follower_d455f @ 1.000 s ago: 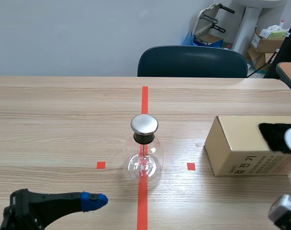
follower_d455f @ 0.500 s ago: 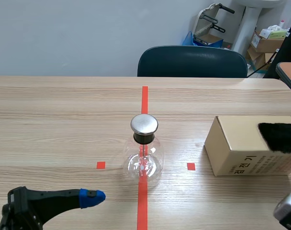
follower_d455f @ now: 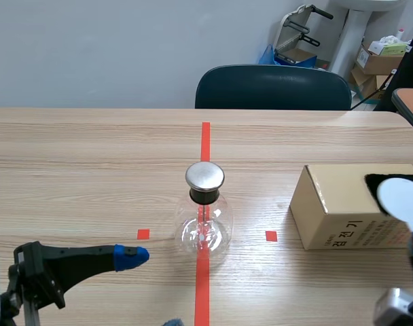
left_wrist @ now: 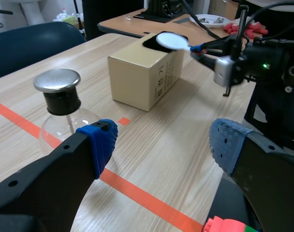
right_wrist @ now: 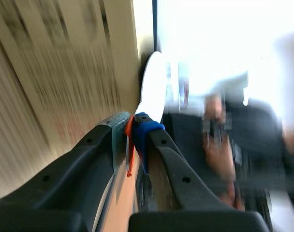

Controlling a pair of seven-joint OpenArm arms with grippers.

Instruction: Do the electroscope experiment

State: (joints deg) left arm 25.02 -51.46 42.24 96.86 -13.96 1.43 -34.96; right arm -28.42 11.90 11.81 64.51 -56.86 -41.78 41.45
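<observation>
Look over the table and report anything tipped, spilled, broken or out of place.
Nothing stands out. The glass flask stands upright on the red tape line, its metal cap on. The cardboard box sits flat beside it. The right claw holds a white disc over the box; the left claw is open.

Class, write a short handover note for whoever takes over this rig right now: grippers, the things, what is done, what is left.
Left gripper: open, low, on the robot's side of the electroscope.
Right gripper: shut on the disc, gripped by its handle and held at the black cloth on top of the box.
Electroscope: upright, cap on, nothing touching it.
Done: disc is in grip; whether it has been rubbed cannot be told.
Left: probably bring the disc to the cap.
</observation>
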